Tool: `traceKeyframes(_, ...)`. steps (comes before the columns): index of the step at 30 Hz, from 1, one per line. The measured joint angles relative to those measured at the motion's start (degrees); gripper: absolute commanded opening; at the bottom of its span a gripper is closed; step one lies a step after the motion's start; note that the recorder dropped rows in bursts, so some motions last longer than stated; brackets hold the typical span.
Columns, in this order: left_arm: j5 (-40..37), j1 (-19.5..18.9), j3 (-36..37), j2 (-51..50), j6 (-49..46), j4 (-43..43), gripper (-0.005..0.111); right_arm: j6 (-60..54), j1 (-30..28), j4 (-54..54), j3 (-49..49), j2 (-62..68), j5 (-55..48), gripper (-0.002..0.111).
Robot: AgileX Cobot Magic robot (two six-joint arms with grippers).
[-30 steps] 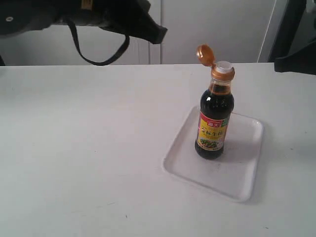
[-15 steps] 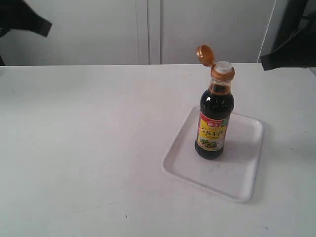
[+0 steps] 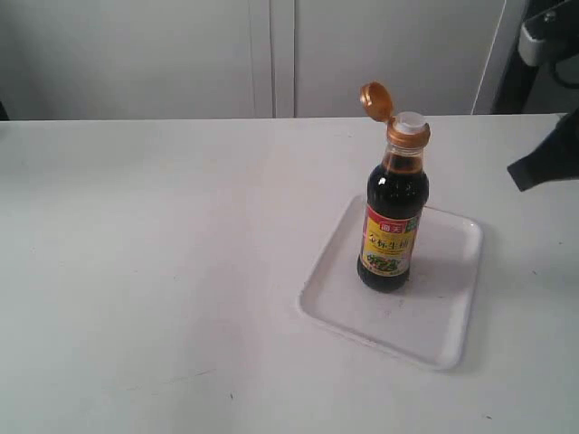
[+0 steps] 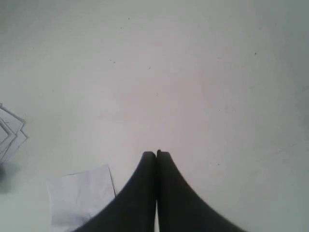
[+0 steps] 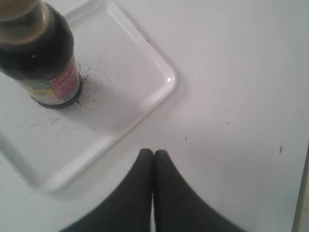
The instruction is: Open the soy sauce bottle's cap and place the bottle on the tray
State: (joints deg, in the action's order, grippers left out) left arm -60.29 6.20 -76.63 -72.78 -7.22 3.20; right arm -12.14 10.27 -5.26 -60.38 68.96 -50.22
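Note:
The soy sauce bottle (image 3: 393,212) stands upright on the white tray (image 3: 443,316). Its copper-orange cap (image 3: 374,99) is flipped open and back, baring the white spout (image 3: 410,122). The right wrist view shows the bottle (image 5: 41,58) on the tray (image 5: 145,92), whose floor carries dark specks. My right gripper (image 5: 154,153) is shut and empty over bare table beside the tray's corner; in the exterior view it (image 3: 516,172) shows at the right edge. My left gripper (image 4: 156,154) is shut and empty over bare table, far from the bottle, and does not show in the exterior view.
White paper sheets (image 4: 79,195) lie on the table near my left gripper, with more paper (image 4: 9,130) at that view's edge. A white cabinet wall (image 3: 271,54) stands behind the table. Dark equipment (image 3: 543,36) shows at the exterior view's upper right.
The left arm has withdrawn out of the exterior view at the upper left. The right arm's dark tip has dropped lower along the right edge. Bottle, cap and tray are unmoved.

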Motion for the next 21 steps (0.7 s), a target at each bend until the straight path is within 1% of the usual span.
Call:
traceKeyframes(3, -0.4, -0.3, 1.0, 2.8, -0.4, -0.2, 0.0, 0.9, 0.0, -0.2, 0.0, -1.5, -1.8, 0.0)
traceKeyframes(7, 3.1, -0.3, 5.3, 8.9, -0.4, -0.5, 0.0, 2.3, 0.0, -0.4, 1.3, -5.3, -0.8, 0.0)
traceKeyframes(13, 8.5, -0.3, 13.6, 17.6, -0.4, -3.2, 0.0, 4.2, 0.0, 0.2, 6.6, -13.6, 5.2, 0.0)
traceKeyframes(21, 16.5, -0.3, 23.2, 28.4, -0.4, -5.3, 0.0, 6.5, 0.0, 0.7, 16.5, -26.4, 14.6, 0.0)
